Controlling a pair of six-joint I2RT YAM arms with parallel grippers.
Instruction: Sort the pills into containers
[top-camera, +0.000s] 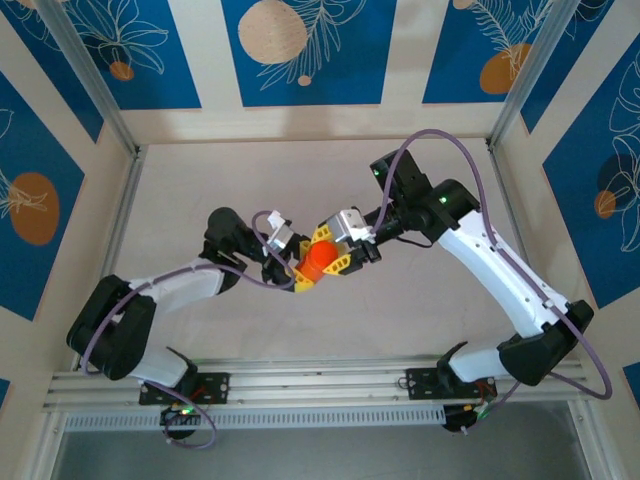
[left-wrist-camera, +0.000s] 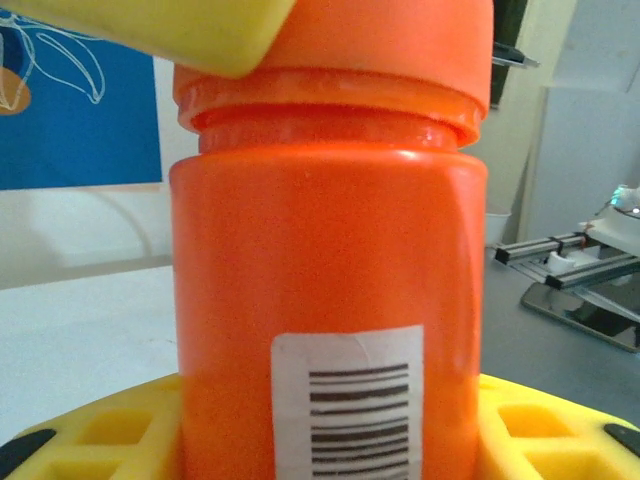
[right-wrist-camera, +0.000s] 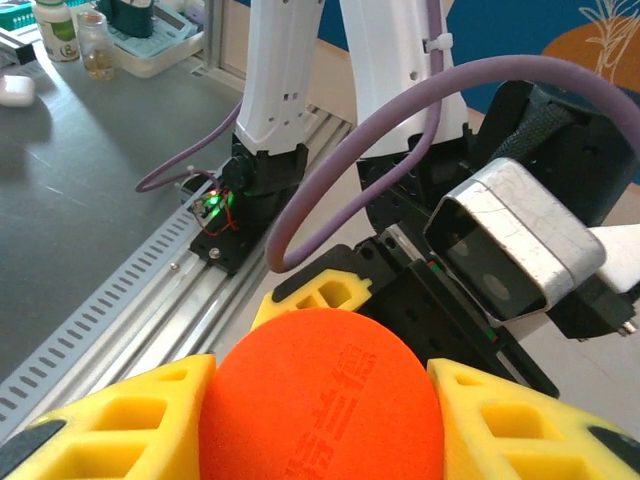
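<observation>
From above, the left gripper (top-camera: 303, 272) and right gripper (top-camera: 334, 250) both clench an orange bottle (top-camera: 318, 260) over the middle of the table (top-camera: 180, 215), their jaws parted only by its width. At the left wrist, yellow fingers (left-wrist-camera: 100, 432) flank its barcode-labelled body. At the right wrist, yellow fingers (right-wrist-camera: 115, 425) pinch its rounded cap (right-wrist-camera: 320, 400).

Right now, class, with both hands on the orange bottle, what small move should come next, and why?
Probably the right hand should twist the cap while the left hand holds the orange bottle steady: the cap sits closed on the neck, so nothing can be poured out yet.
</observation>
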